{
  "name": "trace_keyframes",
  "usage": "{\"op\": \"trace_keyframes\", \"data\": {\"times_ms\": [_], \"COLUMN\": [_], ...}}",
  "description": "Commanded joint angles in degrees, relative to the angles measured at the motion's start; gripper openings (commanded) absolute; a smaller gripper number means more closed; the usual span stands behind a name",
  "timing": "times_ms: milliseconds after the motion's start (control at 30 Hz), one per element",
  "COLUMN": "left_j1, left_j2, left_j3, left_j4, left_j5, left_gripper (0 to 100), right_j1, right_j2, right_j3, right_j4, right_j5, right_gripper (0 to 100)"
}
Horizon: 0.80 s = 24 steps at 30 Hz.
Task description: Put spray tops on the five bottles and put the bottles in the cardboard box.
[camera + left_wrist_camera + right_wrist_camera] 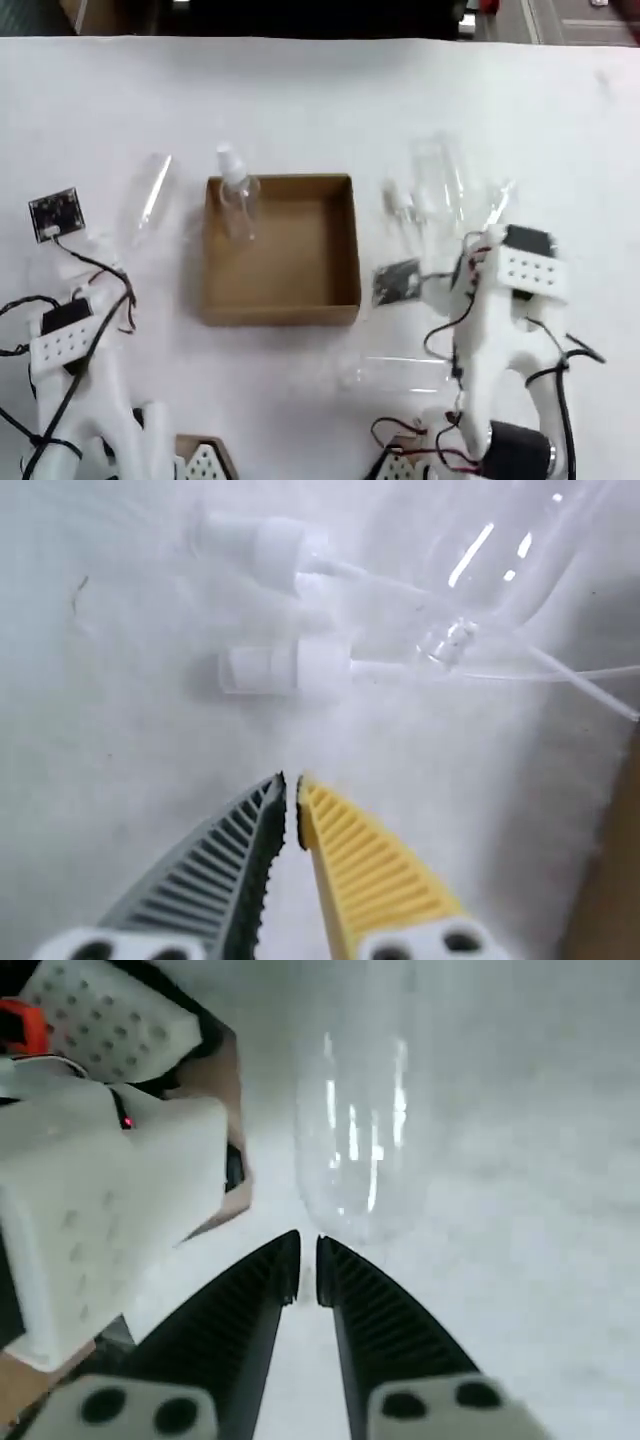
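The cardboard box [300, 250] sits in the middle of the white desk [300, 90] and holds one capped bottle [238, 205], tucked into a far corner with its spray top poking above the rim. The other bottles lie on the desk outside the box. One clear bottle [150, 195] is on one side of it, a cluster of bottles [437, 178] with loose spray tops [400, 205] is on the other side, and a fourth bottle [400, 372] lies just off the near wall. The left gripper [292, 780] is pinched almost shut on nothing, its tips near two spray tops [285, 667] on the desk. The right gripper [307, 1243] is likewise narrow and unladen, just short of a lying bottle [360, 1130].
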Motion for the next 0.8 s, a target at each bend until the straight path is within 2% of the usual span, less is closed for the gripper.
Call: {"op": "trace_keyframes", "data": {"times_ms": [0, 133, 267, 567, 667, 767], "left_j1": [0.7, 0.7, 0.7, 0.7, 0.7, 0.7], "left_j2": [0.0, 0.0, 0.0, 0.0, 0.0, 0.0], "left_j3": [-0.5, -0.6, -0.6, -0.6, -0.6, -0.6], "left_j4": [-1.3, -1.3, -1.3, -1.3, -1.3, -1.3], "left_j5": [-0.7, -0.8, -0.8, -0.8, -0.8, -0.8], "left_gripper": [2, 2, 2, 2, 2, 2], "right_j1": [-5.3, -5.8, -5.1, -3.9, -3.8, -3.1], "right_j2": [-3.3, -4.4, -3.9, -4.1, -4.1, -4.2], "right_j3": [4.8, 7.0, 10.0, 10.5, 7.0, 1.8], "right_j4": [1.5, 0.3, -6.7, -28.3, -31.1, -27.6], "right_j5": [0.1, -0.2, -2.2, -23.3, -36.3, -46.4], "right_gripper": [1.7, 1.7, 1.7, 1.7, 1.7, 1.7]}}
